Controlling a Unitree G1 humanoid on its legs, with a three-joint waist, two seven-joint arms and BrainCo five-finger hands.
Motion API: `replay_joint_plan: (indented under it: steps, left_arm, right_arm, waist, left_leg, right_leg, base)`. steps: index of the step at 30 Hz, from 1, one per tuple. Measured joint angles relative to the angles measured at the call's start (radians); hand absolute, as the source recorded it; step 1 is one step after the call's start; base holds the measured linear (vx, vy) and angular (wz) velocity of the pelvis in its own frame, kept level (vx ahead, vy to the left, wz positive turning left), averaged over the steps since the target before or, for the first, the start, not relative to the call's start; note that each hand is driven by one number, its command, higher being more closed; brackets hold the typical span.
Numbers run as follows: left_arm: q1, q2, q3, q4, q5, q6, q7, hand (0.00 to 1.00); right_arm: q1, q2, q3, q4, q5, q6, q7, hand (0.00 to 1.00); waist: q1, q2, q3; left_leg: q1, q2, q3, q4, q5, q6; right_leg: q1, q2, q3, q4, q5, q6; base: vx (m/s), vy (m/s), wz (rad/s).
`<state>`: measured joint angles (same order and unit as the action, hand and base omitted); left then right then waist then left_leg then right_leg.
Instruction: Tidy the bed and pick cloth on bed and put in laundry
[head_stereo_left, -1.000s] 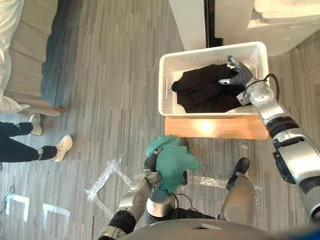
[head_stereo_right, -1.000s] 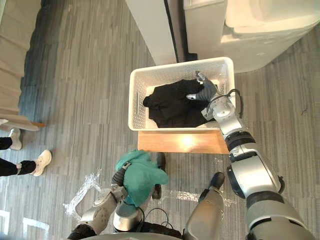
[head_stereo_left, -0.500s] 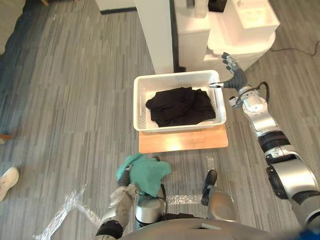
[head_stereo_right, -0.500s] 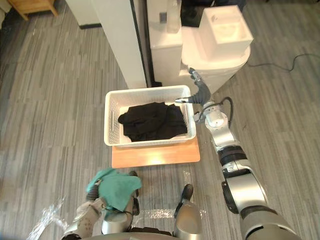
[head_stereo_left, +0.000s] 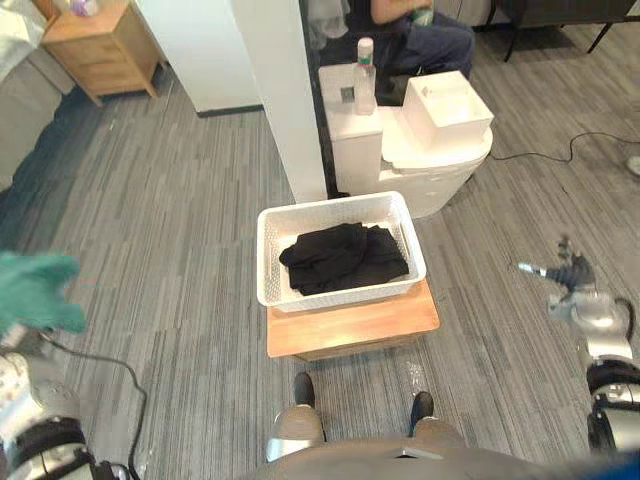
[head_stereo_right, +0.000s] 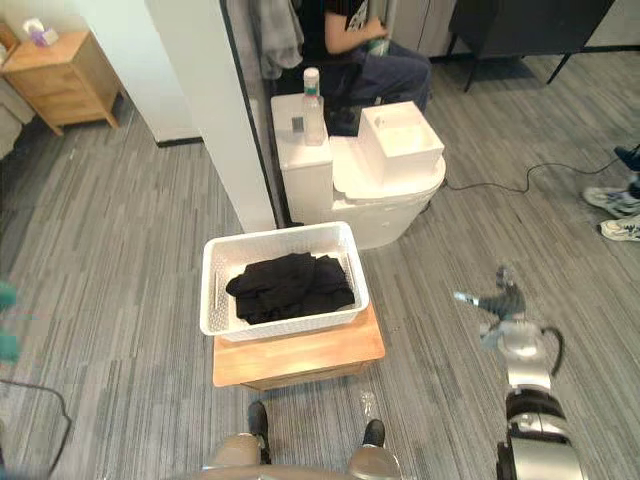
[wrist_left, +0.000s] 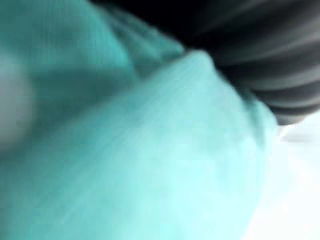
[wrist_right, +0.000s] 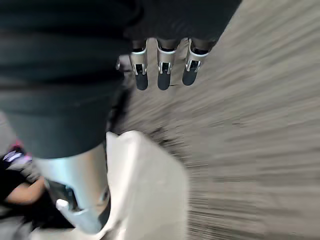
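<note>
One black cloth (head_stereo_left: 340, 258): in basket (head_stereo_left: 335, 204).
Left robot hand (wrist_left: 280, 65): grip untellable under teal cloth (head_stereo_left: 35, 290), likely basket-bound.
Right robot hand (head_stereo_left: 570, 276): spread, empty.

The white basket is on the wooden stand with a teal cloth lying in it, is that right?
Not quite: the cloth in the white basket on the wooden stand is black, as the left eye view shows. The teal cloth is at that view's left edge.

grey plank floor (head_stereo_left: 180, 230), a white pillar (head_stereo_left: 275, 90) beside a white toilet (head_stereo_left: 445, 160), a wooden nightstand (head_stereo_left: 100, 50) farther off.
</note>
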<state>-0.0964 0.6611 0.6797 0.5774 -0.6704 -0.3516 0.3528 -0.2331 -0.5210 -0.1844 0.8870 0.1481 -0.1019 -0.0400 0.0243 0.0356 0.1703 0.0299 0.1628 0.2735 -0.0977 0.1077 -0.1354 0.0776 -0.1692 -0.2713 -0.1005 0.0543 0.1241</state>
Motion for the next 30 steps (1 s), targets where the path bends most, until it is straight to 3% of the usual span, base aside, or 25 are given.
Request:
replay_joint_plan:
  steps: [4,8,12,16,18,21,24,26,30]
  left_arm:
    - [-0.119,0.103,-0.043,-0.097,0.092,-0.028,0.012,1.0]
    - [-0.311,0.231,-0.16,-0.104,0.113,-0.026,-0.049,1.0]
    - [-0.47,0.274,-0.306,-0.12,0.153,-0.025,-0.104,1.0]
    - [-0.588,0.288,-0.491,-0.124,0.223,-0.019,-0.145,1.0]
    - [-0.599,0.276,-0.55,-0.124,0.235,-0.009,-0.17,1.0]
    - [-0.603,0.186,-0.597,-0.122,0.27,0.002,-0.2,1.0]
    - [-0.603,0.106,-0.654,-0.121,0.314,0.032,-0.203,1.0]
    - [-0.601,0.005,-0.691,-0.124,0.355,0.063,-0.206,1.0]
    - [-0.57,-0.072,-0.698,-0.16,0.389,0.113,-0.22,1.0]
  right_arm:
    - [0.106,0.115,-0.097,0.056,0.041,0.012,0.012,0.0]
    - [0.221,0.195,-0.185,0.137,0.069,0.013,0.056,0.0]
    - [0.283,0.244,-0.248,0.156,0.102,0.013,0.089,0.0]
    - [0.329,0.306,-0.281,0.156,0.143,0.005,0.12,0.0]
    - [0.345,0.331,-0.28,0.154,0.143,-0.005,0.125,0.0]
    - [0.358,0.361,-0.279,0.152,0.144,-0.023,0.13,0.0]
    - [0.366,0.363,-0.28,0.149,0.145,-0.041,0.128,0.0]
    - [0.368,0.364,-0.28,0.138,0.146,-0.046,0.126,0.0]
    - [0.368,0.367,-0.28,0.129,0.146,-0.046,0.126,0.0]
  waist:
    - [-0.022,-0.007,-0.026]
    - [-0.069,-0.009,-0.041]
    - [-0.096,-0.01,-0.043]
    - [-0.141,-0.012,-0.044]
    - [-0.156,-0.012,-0.044]
    - [-0.169,-0.017,-0.042]
    - [-0.171,-0.027,-0.035]
    - [-0.184,-0.037,-0.024]
    - [-0.196,-0.034,-0.004]
  left_leg:
    - [0.032,0.007,0.039,0.0,-0.006,0.001]
    - [0.056,0.008,0.062,0.0,-0.014,0.0]
    - [0.092,0.009,0.101,0.0,-0.027,0.0]
    - [0.098,0.013,0.126,0.0,-0.029,-0.001]
    - [0.1,0.015,0.136,0.0,-0.03,-0.003]
    - [0.097,0.021,0.165,-0.001,-0.032,-0.006]
    - [0.091,0.023,0.188,-0.001,-0.032,-0.006]
    - [0.091,0.023,0.198,-0.001,-0.033,-0.007]
    - [0.092,0.022,0.209,-0.001,-0.034,-0.009]
  right_leg:
    - [0.001,0.007,0.043,0.001,0.0,-0.001]
    - [0.008,0.009,0.067,0.006,0.001,-0.001]
    - [0.019,0.01,0.103,0.006,0.001,-0.001]
    - [0.011,0.013,0.121,0.006,0.001,-0.002]
    - [0.004,0.017,0.137,0.006,0.002,-0.002]
    - [-0.019,0.023,0.169,0.006,0.009,-0.004]
    - [-0.036,0.026,0.193,0.006,0.019,-0.006]
    - [-0.048,0.027,0.204,0.018,0.02,-0.006]
    - [-0.059,0.027,0.216,0.032,0.017,-0.006]
  base:
    - [0.04,-0.012,-0.31]
    - [0.04,-0.005,-0.18]
    - [0.01,0.011,-0.26]
    - [-0.01,0.003,-0.15]
    - [0.0,0.0,-0.23]
    - [0.01,-0.002,-0.27]
    - [0.02,-0.001,-0.25]
    - [0.02,0.003,-0.16]
    - [0.02,0.006,-0.09]
